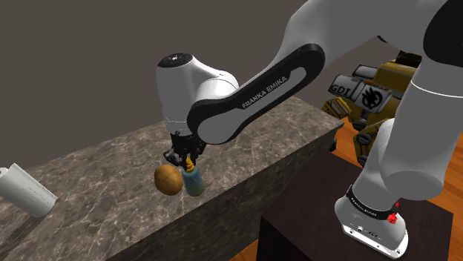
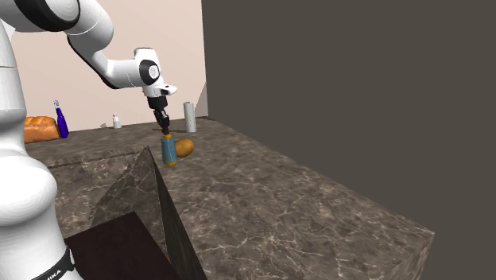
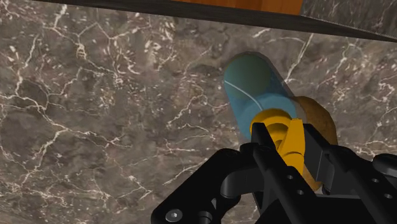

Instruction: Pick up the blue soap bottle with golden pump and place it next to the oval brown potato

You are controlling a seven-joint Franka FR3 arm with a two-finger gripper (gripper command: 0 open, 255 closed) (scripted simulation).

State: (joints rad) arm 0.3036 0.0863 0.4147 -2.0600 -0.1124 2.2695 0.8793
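**Operator:** What have I got, and where?

**Spotter:** Your end effector [image 3: 284, 137] is closed narrow on the golden pump [image 3: 280, 118] of the blue soap bottle [image 3: 254, 92]. The bottle hangs upright just beside the oval brown potato [image 3: 316, 114], over the marble tabletop [image 3: 95, 127].

**Operator:** Is it down yet?

**Spotter:** I cannot tell whether its base touches the tabletop, but it looks very close. I'd judge you're at the placing step. Lower straight down and slowly, so the bottle's body doesn't nudge the potato, which is rounded and would likely roll. Open the end effector only once the base sits flat, and just wide enough to clear the pump. Then lift straight up from beside the potato. A sideways pull could tip so tall a bottle.
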